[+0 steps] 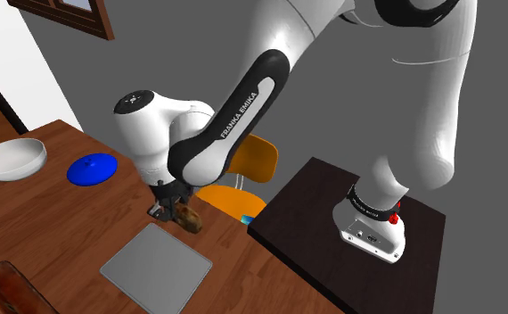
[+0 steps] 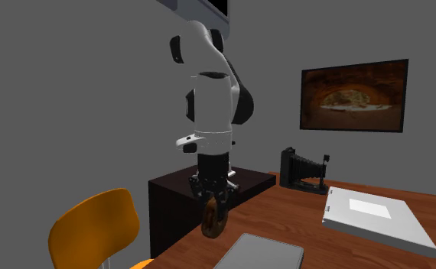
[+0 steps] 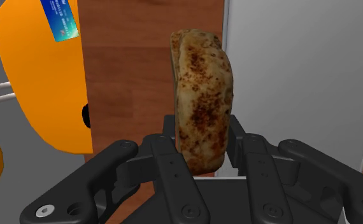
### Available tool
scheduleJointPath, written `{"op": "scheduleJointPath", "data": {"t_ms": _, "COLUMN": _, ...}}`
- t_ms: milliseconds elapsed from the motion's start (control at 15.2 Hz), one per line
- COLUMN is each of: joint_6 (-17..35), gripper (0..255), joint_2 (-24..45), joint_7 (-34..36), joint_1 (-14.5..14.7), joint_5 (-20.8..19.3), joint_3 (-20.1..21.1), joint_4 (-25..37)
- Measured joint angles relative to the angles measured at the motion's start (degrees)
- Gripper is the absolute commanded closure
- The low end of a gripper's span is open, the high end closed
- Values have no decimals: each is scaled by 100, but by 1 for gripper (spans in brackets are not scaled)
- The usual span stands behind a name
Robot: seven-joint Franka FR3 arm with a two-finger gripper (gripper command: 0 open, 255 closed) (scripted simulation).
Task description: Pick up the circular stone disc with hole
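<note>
You have the gripper (image 3: pixel 202 143) closed on the stone disc (image 3: pixel 202 95). The disc is brown and speckled. It stands on its edge between the two fingers (image 3: pixel 169 135), which press on its two flat faces. I think this is the reason for the hold: the flat faces give the pads a broad, even surface, while the round rim would roll or slip. Only the upper part of the disc is inside the grasp, and the larger part sticks out past the fingertips. The rim is turned to the wrist camera, so I cannot make out the hole.

In the second exterior view the gripper (image 2: pixel 213 191) points straight down and the disc (image 2: pixel 213 216) hangs directly under it. Below the gripper is the wooden table (image 3: pixel 142 83). A flat grey mat (image 3: pixel 301 76) lies just to one side of the disc, and an orange chair (image 3: pixel 40 76) carrying a small blue card (image 3: pixel 60 22) is on the other side, past the table edge.

I cannot tell whether the disc is already clear of the table. In my judgement the grasp is made, and you now need a slow, straight lift, because a tilt could let the heavy overhanging part pivot between the pads.
</note>
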Motion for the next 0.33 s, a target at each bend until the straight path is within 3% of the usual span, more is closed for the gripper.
{"op": "scheduleJointPath", "data": {"t_ms": 330, "joint_6": -283, "gripper": 255, "joint_2": -288, "joint_7": -153, "joint_1": -100, "joint_5": 208, "joint_3": 116, "joint_4": 28}}
